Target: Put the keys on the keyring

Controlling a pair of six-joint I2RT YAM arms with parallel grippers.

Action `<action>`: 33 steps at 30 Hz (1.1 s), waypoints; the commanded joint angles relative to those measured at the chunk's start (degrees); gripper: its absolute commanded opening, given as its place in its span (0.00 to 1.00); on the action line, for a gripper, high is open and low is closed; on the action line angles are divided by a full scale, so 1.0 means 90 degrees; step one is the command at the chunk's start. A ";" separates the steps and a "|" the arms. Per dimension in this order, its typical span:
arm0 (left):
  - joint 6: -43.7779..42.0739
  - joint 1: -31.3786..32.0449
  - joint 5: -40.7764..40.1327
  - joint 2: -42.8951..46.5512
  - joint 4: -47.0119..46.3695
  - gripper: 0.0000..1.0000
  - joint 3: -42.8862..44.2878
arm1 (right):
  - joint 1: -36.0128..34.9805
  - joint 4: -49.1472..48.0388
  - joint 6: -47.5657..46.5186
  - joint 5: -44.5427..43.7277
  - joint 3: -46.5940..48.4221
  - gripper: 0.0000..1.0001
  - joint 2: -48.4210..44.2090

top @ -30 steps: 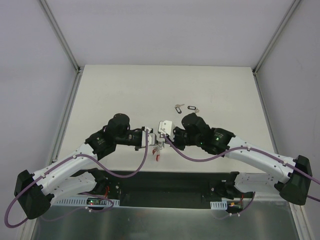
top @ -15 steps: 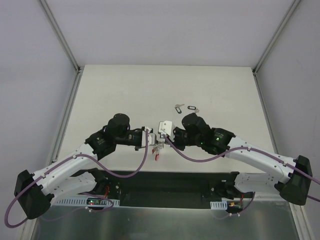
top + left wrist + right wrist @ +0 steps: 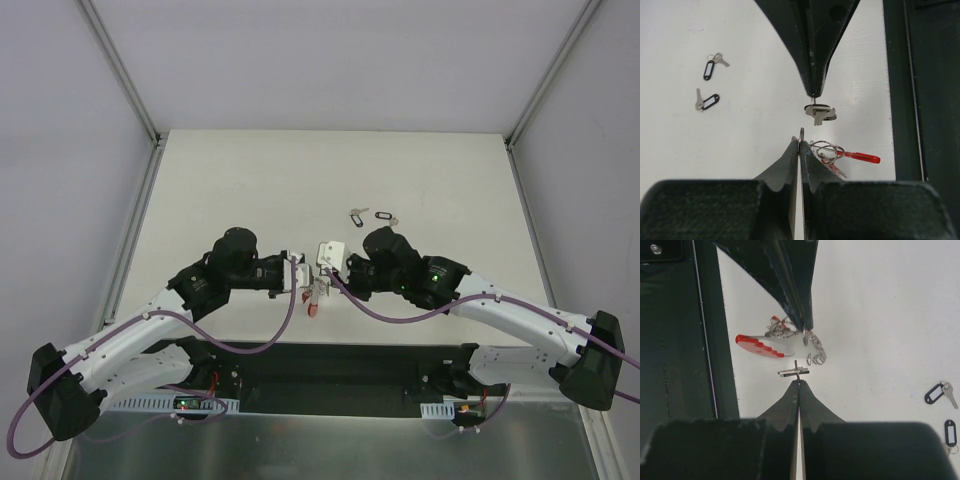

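Note:
My left gripper (image 3: 801, 141) is shut on a thin metal edge of the keyring (image 3: 826, 150), whose red side (image 3: 860, 157) sticks out to the right. In the right wrist view the keyring (image 3: 767, 346) hangs from the left fingertips (image 3: 801, 320), with its red arc and beaded grey metal. My right gripper (image 3: 799, 381) is shut on a black-tagged key (image 3: 795, 372) just short of the keyring. That key (image 3: 819, 111) also shows in the left wrist view. Both grippers meet tip to tip (image 3: 315, 288) near the table's front edge. Two more black-tagged keys (image 3: 357, 215) (image 3: 385, 215) lie behind them.
The two loose keys also show in the left wrist view (image 3: 710, 67) (image 3: 707, 101) and the right wrist view (image 3: 937, 392) (image 3: 950, 432). A dark strip (image 3: 925, 100) runs along the table's near edge, close under the grippers. Grey walls enclose the white table (image 3: 250, 180).
My left gripper has shifted slightly towards the back of the table, and the hanging red part of the keyring has risen a little. The right arm has hardly moved.

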State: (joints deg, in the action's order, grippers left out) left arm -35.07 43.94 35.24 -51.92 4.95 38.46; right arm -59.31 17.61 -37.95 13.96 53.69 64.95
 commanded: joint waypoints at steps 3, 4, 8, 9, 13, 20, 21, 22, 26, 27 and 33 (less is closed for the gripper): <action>-0.0341 0.0020 -0.1373 0.0563 -0.0189 0.00 -0.0064 | 0.0105 0.0621 0.0475 -0.0671 0.0138 0.01 -0.0078; -0.0380 0.0000 -0.1503 0.0622 -0.0121 0.00 -0.0074 | 0.0183 0.0709 0.0564 -0.0836 0.0118 0.01 -0.0058; -0.0449 -0.0340 -0.1933 0.0924 -0.0081 0.00 -0.0084 | 0.0398 0.1303 0.0945 -0.1150 0.0079 0.01 0.0088; -0.0439 -0.0419 -0.1972 0.0964 -0.0072 0.00 -0.0084 | 0.0447 0.1412 0.1062 -0.1208 0.0079 0.01 0.0117; -0.0420 -0.0595 -0.2089 0.1081 -0.0091 0.00 -0.0064 | 0.0506 0.2066 0.1287 -0.1734 0.0225 0.01 0.0273; -0.0537 -0.0605 -0.2206 0.1130 -0.0072 0.00 -0.0093 | 0.0525 0.3210 0.1181 -0.2205 0.0694 0.01 0.0965; -0.0537 -0.0605 -0.2236 0.1159 -0.0081 0.00 -0.0084 | 0.0525 0.3229 0.1132 -0.2195 0.0723 0.01 0.1054; -0.0547 -0.0634 -0.2265 0.1169 -0.0081 0.00 -0.0093 | 0.0545 0.3220 0.1093 -0.2147 0.0830 0.01 0.1152; -0.0605 -0.0732 -0.2363 0.1306 -0.0081 0.00 -0.0132 | 0.0623 0.3210 0.0839 -0.2019 0.1181 0.01 0.1825; -0.0615 -0.0761 -0.2363 0.1325 -0.0072 0.00 -0.0132 | 0.0652 0.3219 0.0809 -0.2019 0.1260 0.01 0.2155; -0.0635 -0.1015 -0.2315 0.1404 -0.0072 0.00 -0.0142 | 0.0798 0.3190 0.0624 -0.1922 0.1991 0.01 0.3193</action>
State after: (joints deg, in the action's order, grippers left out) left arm -39.88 36.05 15.00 -40.45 6.52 37.43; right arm -53.08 44.75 -30.55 -3.16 66.30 90.02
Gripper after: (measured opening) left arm 0.007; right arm 0.017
